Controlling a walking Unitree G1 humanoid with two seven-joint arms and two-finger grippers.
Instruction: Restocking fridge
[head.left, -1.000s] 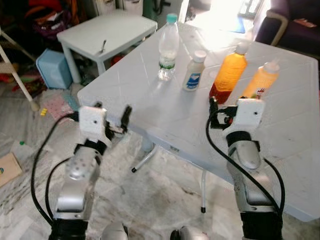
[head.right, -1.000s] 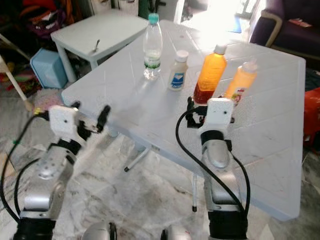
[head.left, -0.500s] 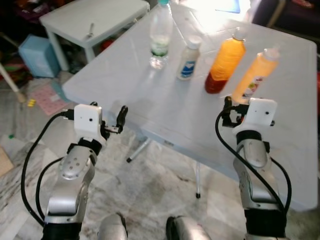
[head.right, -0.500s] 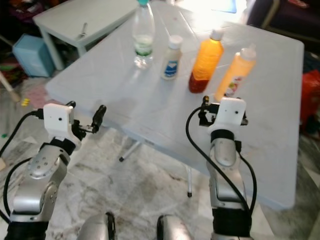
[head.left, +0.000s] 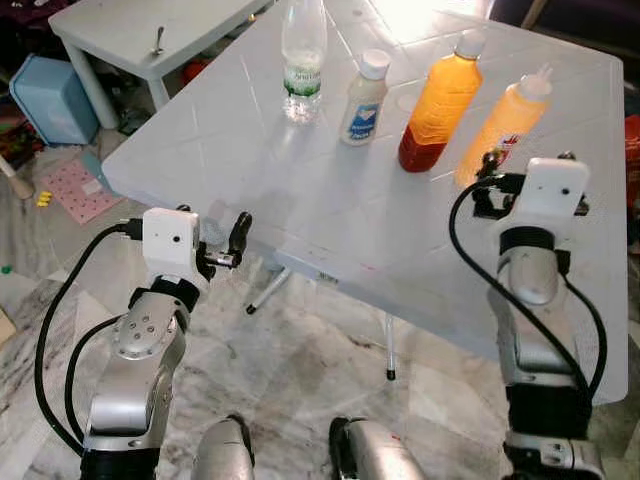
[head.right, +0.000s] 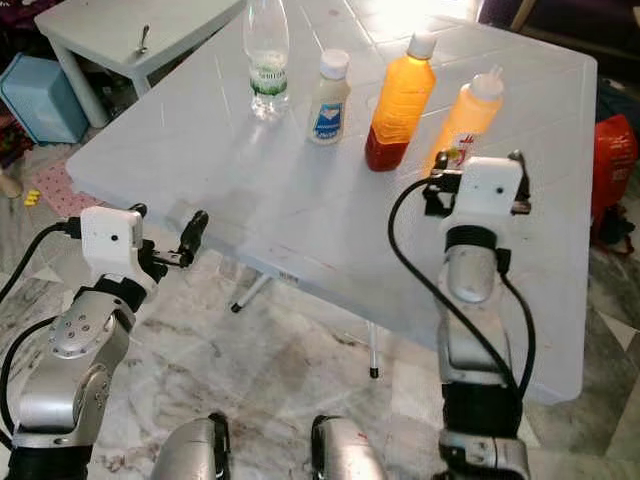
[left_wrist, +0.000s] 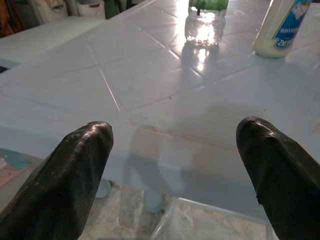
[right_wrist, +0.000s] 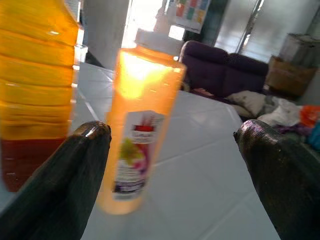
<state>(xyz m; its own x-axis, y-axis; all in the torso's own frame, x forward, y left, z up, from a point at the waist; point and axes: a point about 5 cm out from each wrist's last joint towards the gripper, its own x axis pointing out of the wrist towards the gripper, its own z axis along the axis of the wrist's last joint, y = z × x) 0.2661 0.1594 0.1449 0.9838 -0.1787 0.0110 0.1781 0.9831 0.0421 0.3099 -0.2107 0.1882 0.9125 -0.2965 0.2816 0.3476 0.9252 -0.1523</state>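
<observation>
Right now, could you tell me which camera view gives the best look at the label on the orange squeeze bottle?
The right wrist view: the orange squeeze bottle stands close ahead with its label facing the camera, though blurred. In the eye views the right gripper hides much of it, and only its upper part shows.

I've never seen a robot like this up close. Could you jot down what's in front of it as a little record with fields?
surface: white table
bottles, robot's left to right: clear water bottle; small white bottle; large orange bottle; orange squeeze bottle
left gripper: jaws open, at the table's near edge
right gripper: jaws open, facing the orange squeeze bottle, not touching it
background: small white side table
</observation>
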